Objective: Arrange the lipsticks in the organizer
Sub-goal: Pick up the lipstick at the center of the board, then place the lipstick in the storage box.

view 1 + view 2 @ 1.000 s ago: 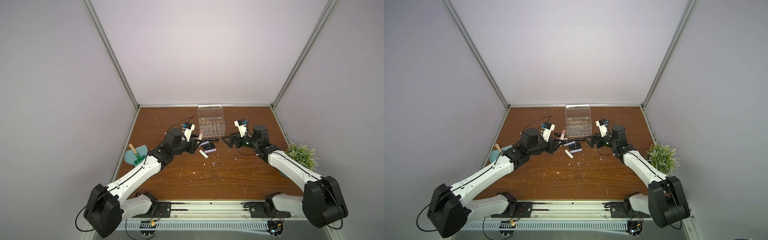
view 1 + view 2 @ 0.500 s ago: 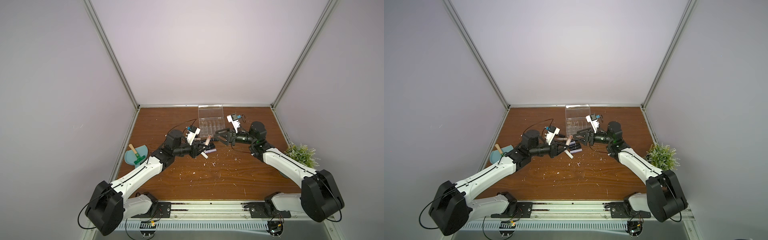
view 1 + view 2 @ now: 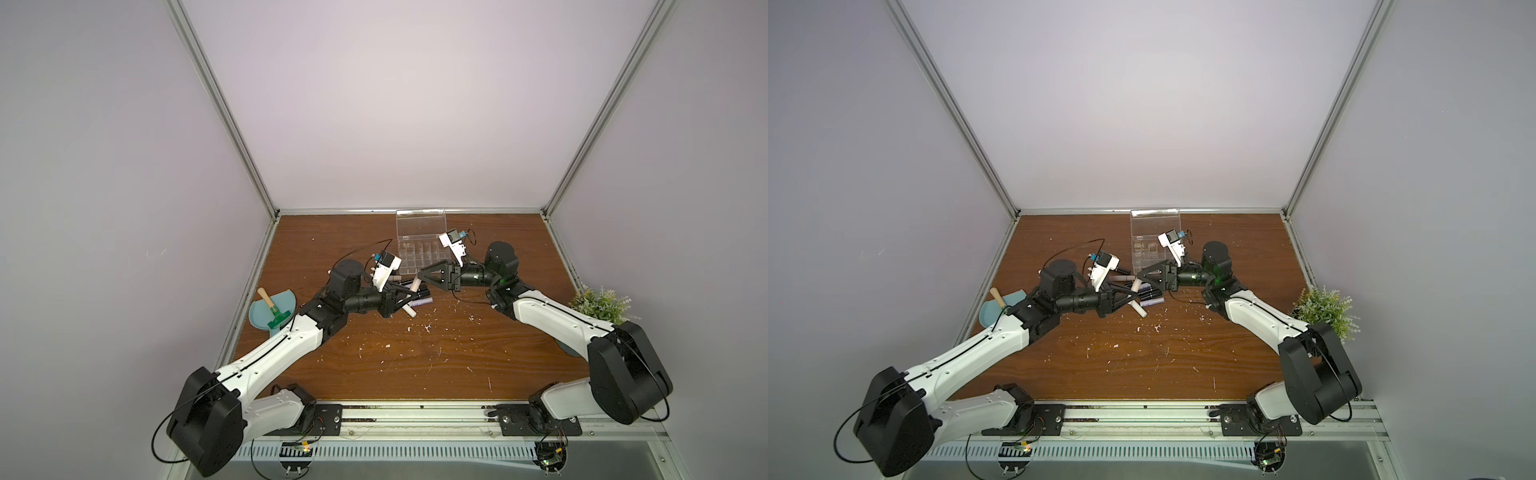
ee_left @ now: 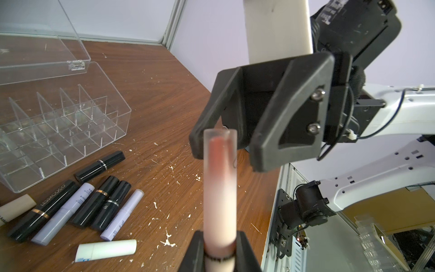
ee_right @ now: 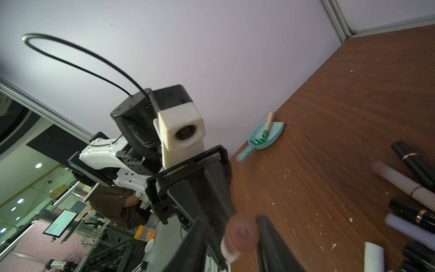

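Right arm has stretched in level; right jaws bracket, grip unclear, peach lipstick left jaws pinch

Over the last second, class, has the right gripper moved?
Yes. The right gripper has swung leftward, from beside the organizer's near right corner to its front edge, reaching the pink lipstick in the left gripper.
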Controlling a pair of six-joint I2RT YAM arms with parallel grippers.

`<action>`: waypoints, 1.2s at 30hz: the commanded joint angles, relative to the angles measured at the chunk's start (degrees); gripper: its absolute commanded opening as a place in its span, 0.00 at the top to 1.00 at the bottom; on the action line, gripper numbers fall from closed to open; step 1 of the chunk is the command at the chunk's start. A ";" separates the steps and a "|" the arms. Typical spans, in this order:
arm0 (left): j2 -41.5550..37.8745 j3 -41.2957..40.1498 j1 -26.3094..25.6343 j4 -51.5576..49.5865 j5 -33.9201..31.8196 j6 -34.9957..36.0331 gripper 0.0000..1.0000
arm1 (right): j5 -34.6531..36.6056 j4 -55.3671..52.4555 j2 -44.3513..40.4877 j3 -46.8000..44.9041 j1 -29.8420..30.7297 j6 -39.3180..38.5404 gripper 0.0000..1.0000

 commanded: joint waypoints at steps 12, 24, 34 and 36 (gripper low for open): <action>-2.76 -0.65 -0.54 -0.44 -3.54 1.02 0.24 | 0.96 -7.57 -0.13 5.09 0.75 -8.52 0.91; -11.13 -2.57 -0.54 -4.02 -24.80 4.46 0.22 | 36.59 -39.47 1.82 16.28 -1.49 -35.35 0.91; -7.90 -4.91 -0.54 -2.30 -26.56 4.14 0.22 | 56.40 -29.56 7.08 14.90 -1.54 -39.85 0.94; -7.92 -5.17 -0.54 -1.77 -26.91 4.15 0.22 | 59.79 -26.75 7.93 14.24 -1.58 -40.22 0.95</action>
